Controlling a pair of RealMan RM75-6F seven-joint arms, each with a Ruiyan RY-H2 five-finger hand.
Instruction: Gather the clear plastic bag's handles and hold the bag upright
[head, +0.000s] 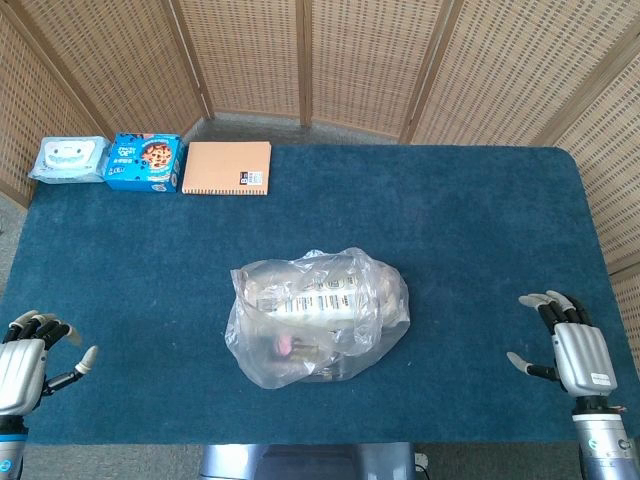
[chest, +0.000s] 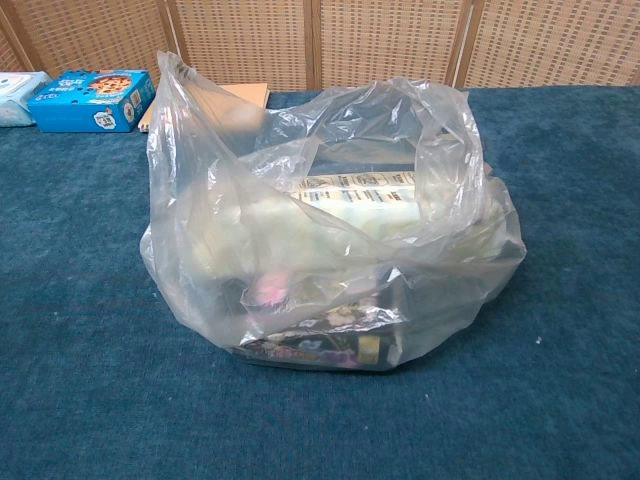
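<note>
A clear plastic bag (head: 315, 315) sits in the middle of the blue table, filled with packaged goods, one of them a long white pack with dark print. In the chest view the bag (chest: 330, 240) stands close up with its mouth agape; one handle (chest: 175, 110) rises at the left and another (chest: 440, 140) at the right, both loose. My left hand (head: 30, 355) hovers above the table's near left edge with fingers apart, holding nothing. My right hand (head: 570, 345) hovers above the near right edge, likewise spread and empty. Both hands are far from the bag.
At the far left of the table lie a pack of wipes (head: 68, 160), a blue snack box (head: 143, 162) and an orange notebook (head: 228, 168). Woven bamboo screens (head: 320, 60) stand behind the table. Blue cloth (head: 480, 250) covers the table top.
</note>
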